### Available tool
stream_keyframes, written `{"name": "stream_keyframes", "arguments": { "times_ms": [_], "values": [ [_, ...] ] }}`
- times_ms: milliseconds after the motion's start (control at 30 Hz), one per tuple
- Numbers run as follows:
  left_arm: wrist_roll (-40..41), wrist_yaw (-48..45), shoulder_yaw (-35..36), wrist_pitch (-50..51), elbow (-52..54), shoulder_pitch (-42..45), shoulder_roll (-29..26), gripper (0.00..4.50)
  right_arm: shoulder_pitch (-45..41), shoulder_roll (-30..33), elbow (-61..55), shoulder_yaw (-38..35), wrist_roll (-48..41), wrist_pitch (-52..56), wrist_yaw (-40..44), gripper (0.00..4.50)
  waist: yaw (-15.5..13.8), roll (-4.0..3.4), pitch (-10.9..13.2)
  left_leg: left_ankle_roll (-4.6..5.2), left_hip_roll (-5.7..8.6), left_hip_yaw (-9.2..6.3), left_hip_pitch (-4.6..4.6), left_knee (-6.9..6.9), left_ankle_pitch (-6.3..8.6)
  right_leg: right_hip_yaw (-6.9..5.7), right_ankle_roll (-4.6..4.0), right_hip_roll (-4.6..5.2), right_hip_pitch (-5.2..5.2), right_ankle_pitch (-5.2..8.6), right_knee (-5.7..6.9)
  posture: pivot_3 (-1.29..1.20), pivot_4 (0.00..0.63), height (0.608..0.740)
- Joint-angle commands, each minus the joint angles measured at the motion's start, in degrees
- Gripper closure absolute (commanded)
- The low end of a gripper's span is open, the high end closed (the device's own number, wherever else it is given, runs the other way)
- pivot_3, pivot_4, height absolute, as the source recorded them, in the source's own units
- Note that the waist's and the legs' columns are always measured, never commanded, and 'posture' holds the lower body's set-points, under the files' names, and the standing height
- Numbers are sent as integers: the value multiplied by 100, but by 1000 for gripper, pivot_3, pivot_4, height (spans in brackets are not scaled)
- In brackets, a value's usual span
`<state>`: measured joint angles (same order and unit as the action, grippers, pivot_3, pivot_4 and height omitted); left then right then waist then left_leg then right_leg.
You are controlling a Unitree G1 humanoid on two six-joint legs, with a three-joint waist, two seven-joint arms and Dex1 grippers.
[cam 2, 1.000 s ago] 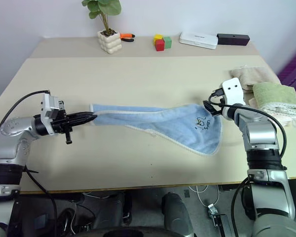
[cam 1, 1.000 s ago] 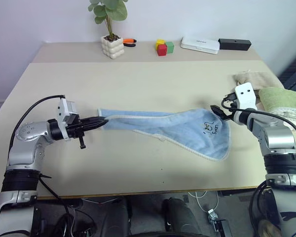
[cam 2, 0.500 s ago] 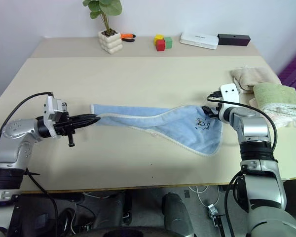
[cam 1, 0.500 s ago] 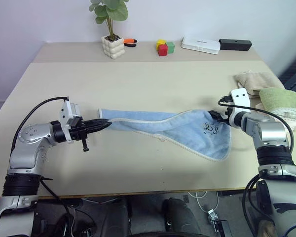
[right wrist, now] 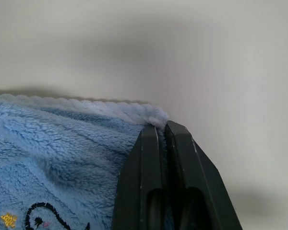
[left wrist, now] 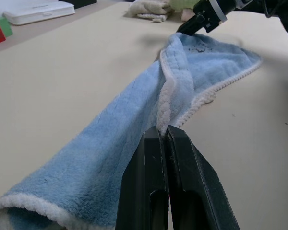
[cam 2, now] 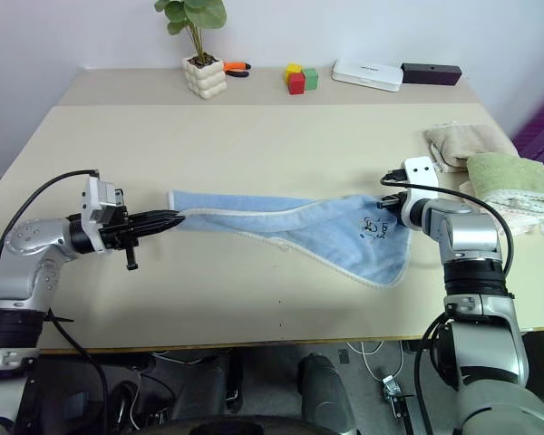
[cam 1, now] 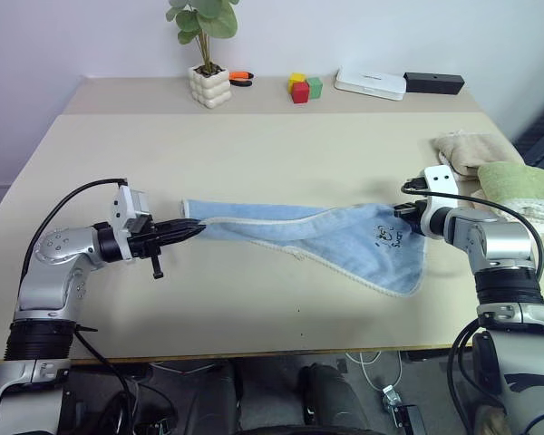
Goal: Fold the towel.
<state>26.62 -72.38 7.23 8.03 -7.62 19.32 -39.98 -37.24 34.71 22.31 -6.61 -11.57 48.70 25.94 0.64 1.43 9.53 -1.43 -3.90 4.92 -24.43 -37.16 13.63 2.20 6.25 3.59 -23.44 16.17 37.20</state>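
Note:
The light blue towel (cam 1: 317, 234) lies stretched in a bunched strip across the middle of the table, its whitish hem curling along the near edge and a small dark marking (cam 1: 387, 236) by its right corner. My left gripper (cam 1: 192, 227) is shut on the towel's left end, the hem pinched between its fingers (left wrist: 156, 143). My right gripper (cam 1: 401, 215) is shut on the towel's right corner, right at the hem (right wrist: 149, 116). The right part of the towel fans out wider and rests flat on the table.
A beige towel (cam 1: 461, 149) and a green towel (cam 1: 519, 184) lie at the table's right edge, just beyond my right arm. At the back stand a potted plant (cam 1: 205, 63), coloured blocks (cam 1: 302, 87), a white box (cam 1: 370, 83) and a black box (cam 1: 432, 83).
My right gripper tipped down onto the towel's right corner and closed on it; it stood open before. The left gripper kept its hold and its place.

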Motion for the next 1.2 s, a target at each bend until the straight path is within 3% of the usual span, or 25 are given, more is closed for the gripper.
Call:
{"name": "stream_keyframes", "arguments": {
  "times_ms": [33,367,467,700,833,933,1067,1200],
  "values": [
    [-23,13,-10,-77,163,112,-26,4500,82,-19,-74,-46,23,38,-41,4472,1,0,0,0,0,0,0,0,0,0,0,0,0,0,0,0,150,735],
    [-312,1129,298,-255,-731,899,268,4500,-432,-247,-111,-637,-192,-1692,-184,4472,20,-8,5,0,1,1,-3,2,0,1,4,-2,-6,-1,1,0,150,735],
    [-623,1564,270,-416,-1544,1371,263,4500,-584,-270,186,-509,-32,-2066,-198,4472,20,-7,5,0,0,1,-2,3,0,1,4,-4,-6,-2,1,0,150,735],
    [-2130,2655,-346,-2028,-4985,3564,244,4500,-2263,-961,2550,-50,523,-3691,-471,4472,55,-8,9,0,1,5,-6,2,-1,1,5,-7,-16,-3,5,0,150,735],
    [-2597,3373,-459,-2596,-6042,4524,199,4500,-3126,-1066,3648,118,892,-4673,-790,4472,46,-10,9,-1,1,12,-35,7,-2,1,9,-4,-45,0,1,0,150,735],
    [-2835,3695,-463,-2931,-6347,5100,-2,4500,-3614,-974,3931,-49,837,-5224,-929,4472,44,-9,10,-42,1,12,-112,2,-27,1,16,-2,-119,-2,6,0,150,735],
    [-2815,3491,-303,-3456,-6433,5453,-314,4500,-3690,-769,3741,-319,603,-5792,-670,4472,43,-10,11,-44,1,17,-119,10,-27,-3,17,0,-119,-3,0,0,150,735],
    [-2149,2122,214,-3913,-6267,5340,-660,4500,-2592,-709,2099,-343,-15,-5464,690,4472,52,-12,13,-44,0,22,-109,8,-27,-3,17,0,-116,-2,-2,0,150,735]
  ]
}}
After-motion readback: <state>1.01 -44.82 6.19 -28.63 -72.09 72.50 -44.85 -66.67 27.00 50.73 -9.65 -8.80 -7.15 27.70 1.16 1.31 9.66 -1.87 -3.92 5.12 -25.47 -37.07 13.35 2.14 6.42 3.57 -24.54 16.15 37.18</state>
